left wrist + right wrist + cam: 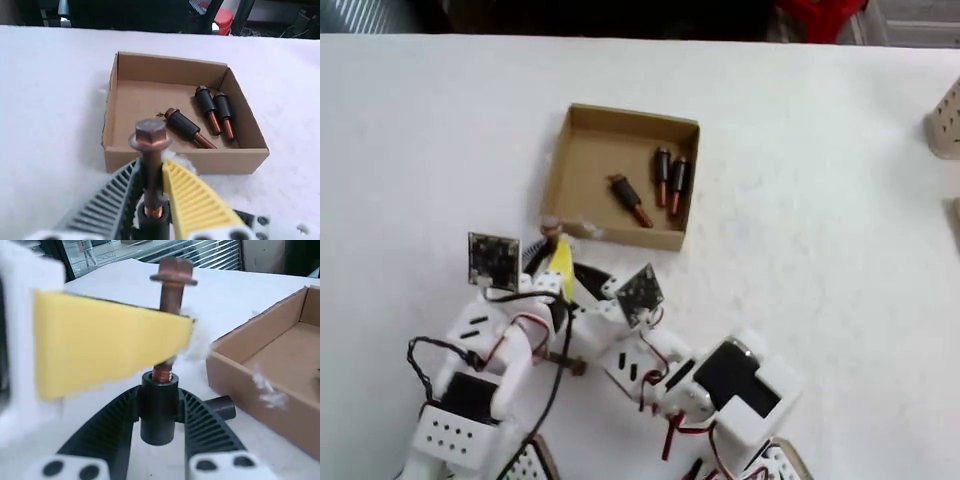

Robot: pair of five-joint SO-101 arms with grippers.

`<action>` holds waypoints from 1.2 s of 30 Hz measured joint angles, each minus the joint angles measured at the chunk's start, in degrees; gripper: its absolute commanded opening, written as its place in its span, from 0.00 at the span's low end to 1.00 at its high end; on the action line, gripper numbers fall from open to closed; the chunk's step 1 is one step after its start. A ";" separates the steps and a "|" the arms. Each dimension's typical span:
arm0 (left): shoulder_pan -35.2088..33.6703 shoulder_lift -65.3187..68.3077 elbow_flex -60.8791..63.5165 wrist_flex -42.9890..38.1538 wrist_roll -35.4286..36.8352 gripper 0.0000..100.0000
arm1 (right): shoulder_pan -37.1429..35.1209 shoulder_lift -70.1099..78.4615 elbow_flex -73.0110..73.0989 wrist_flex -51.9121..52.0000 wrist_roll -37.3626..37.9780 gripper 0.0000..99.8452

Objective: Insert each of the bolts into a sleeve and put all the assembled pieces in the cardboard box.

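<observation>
Leftward, clamped upright between the ribbed grey and yellow fingers (192, 200) of the left gripper (151, 167): a coppery flanged hex bolt (150, 136), threaded tip at the mouth of a smooth black cylindrical sleeve (158, 415); pinched tight around that sleeve, the ribbed black right gripper (159, 400); further right, a shallow brown cardboard box (560, 180) with three assembled pieces (631, 201) lying flat inside; beneath everything, a matte white table (820, 250); beyond its far edge, a dark room (620, 15).
</observation>
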 measured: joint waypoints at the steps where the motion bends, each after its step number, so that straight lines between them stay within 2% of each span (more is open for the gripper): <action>1: 0.00 0.00 0.00 1.23 0.00 0.02 | 0.00 0.00 0.09 0.00 0.00 0.02; 8: 0.26 0.00 -0.97 7.21 0.00 0.02 | 0.09 0.00 0.09 0.09 -0.09 0.02; 14: 2.02 0.00 -0.97 7.30 -5.27 0.04 | 0.09 0.00 0.09 0.09 -0.09 0.02; 16: 2.02 0.00 -0.97 7.30 -5.71 0.10 | 0.09 0.00 0.09 0.09 0.00 0.02; 21: 2.02 0.00 -1.05 7.65 -5.89 0.33 | 0.26 0.09 0.09 0.09 0.09 0.02; 24: 2.02 -0.44 -1.14 9.23 -5.63 0.39 | 0.26 0.09 0.18 0.09 0.09 0.02; 29: 1.93 0.00 -2.29 9.14 -1.93 0.36 | 0.26 0.09 0.18 0.09 0.00 0.02; 36: 2.02 0.00 -7.21 10.46 -1.58 0.35 | 0.44 0.00 0.09 0.09 -0.09 0.02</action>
